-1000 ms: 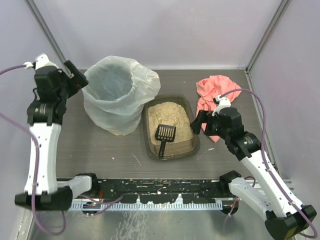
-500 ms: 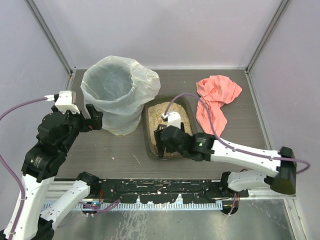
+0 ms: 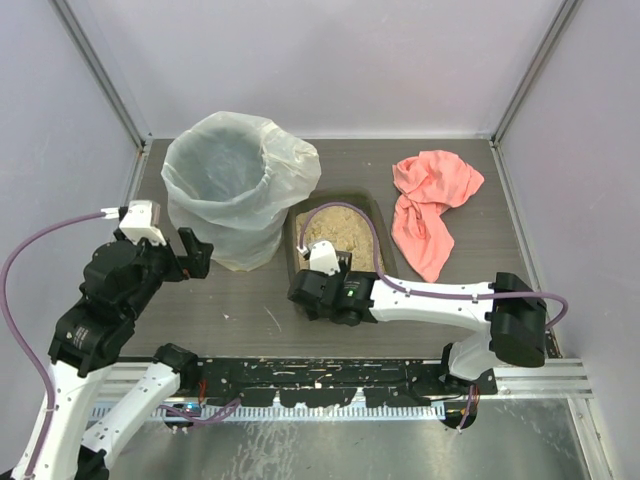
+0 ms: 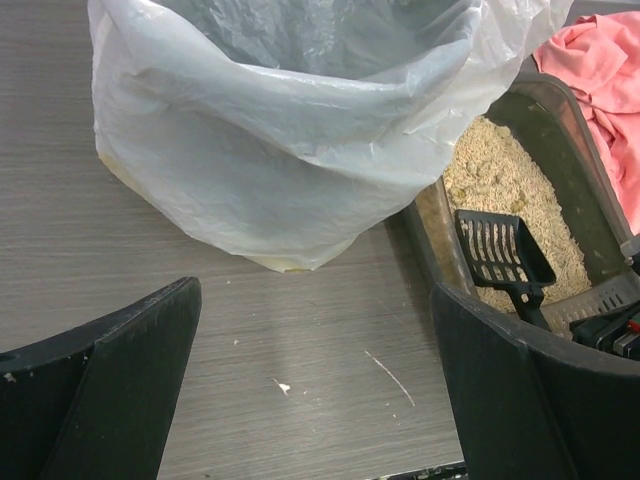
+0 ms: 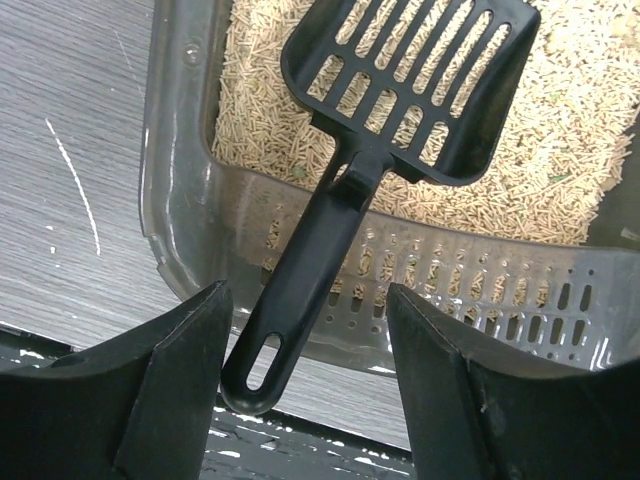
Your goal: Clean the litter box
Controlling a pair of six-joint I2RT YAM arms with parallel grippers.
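The litter box [image 5: 185, 150], a shallow dark grey-brown translucent plastic tray of tan litter, sits on the grey wood-grain tabletop [image 3: 240, 300] just beside the tall bin lined with a translucent white bag [image 3: 200, 230]. Cleaning is judged barely begun: the small black slotted plastic scoop [image 5: 345, 195] lies in the tray, handle over the near rim, ungripped. The right hand [image 5: 305, 330] straddles that handle, fingers apart and clear of it. The left hand [image 4: 320, 390] hangs wide open near the bin. Scooping and dumping remain.

Shallow grey-brown litter box [image 5: 190, 220] holds tan litter [image 5: 560, 150].
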